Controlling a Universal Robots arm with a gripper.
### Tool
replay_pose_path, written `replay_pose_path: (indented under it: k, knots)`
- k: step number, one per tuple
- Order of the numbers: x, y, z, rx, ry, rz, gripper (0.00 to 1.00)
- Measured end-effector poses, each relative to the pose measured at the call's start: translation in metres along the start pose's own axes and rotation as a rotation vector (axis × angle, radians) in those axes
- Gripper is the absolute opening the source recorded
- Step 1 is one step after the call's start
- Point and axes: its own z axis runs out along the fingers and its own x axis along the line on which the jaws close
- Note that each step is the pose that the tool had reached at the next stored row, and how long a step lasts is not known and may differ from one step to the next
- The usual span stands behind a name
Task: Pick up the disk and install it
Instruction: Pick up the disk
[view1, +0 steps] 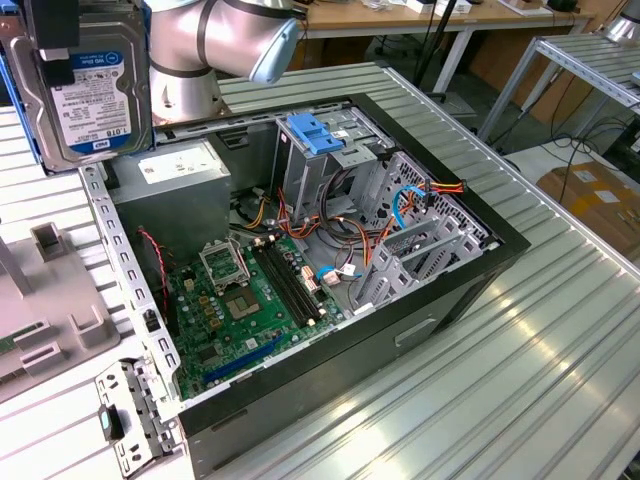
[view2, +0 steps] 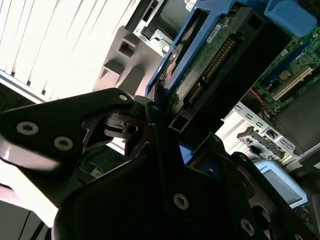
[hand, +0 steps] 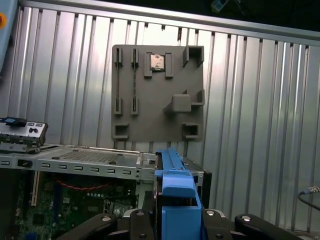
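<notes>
Black links of the end effector (view2: 155, 120) lie closest to the lens in both wrist views, and they are clenched on the disk (view2: 215, 55). In the second wrist view the disk's green circuit-board side and its connector edge face the camera, with a blue rail running along one long side. In the first wrist view the end effector (hand: 177, 224) has that blue rail of the disk (hand: 176, 192) pinched between its dark fingers.

In the exterior view the disk (view1: 85, 90) hangs in the air, upright, its white label with the blue band turned to the camera, gripped from above by the end effector (view1: 55, 45). It sits at the exterior view's left, above the near corner of the grey power-supply box (view1: 175, 175) and clear of it.

Beside it stands the silver arm (view1: 220, 40). Below lies the open computer case (view1: 430, 290) on the ribbed metal bench (view1: 560, 360). Inside are the green motherboard (view1: 245, 300), a bundle of coloured cables (view1: 400, 215) and a metal drive cage (view1: 350, 165) topped by a light-blue latch bracket (view1: 315, 133). A grey fixture plate (hand: 157, 92) rests on the bench just beside the case.
</notes>
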Motion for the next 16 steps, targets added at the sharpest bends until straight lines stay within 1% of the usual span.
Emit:
replay_pose_path:
  k: [10,16]
  knots:
    - [0.0142,-0.0093,-0.0009,-0.0006,0.0000,0.000,0.37]
    - [0.0232,-0.0161,-0.0013,-0.0015,-0.0001,0.000,0.37]
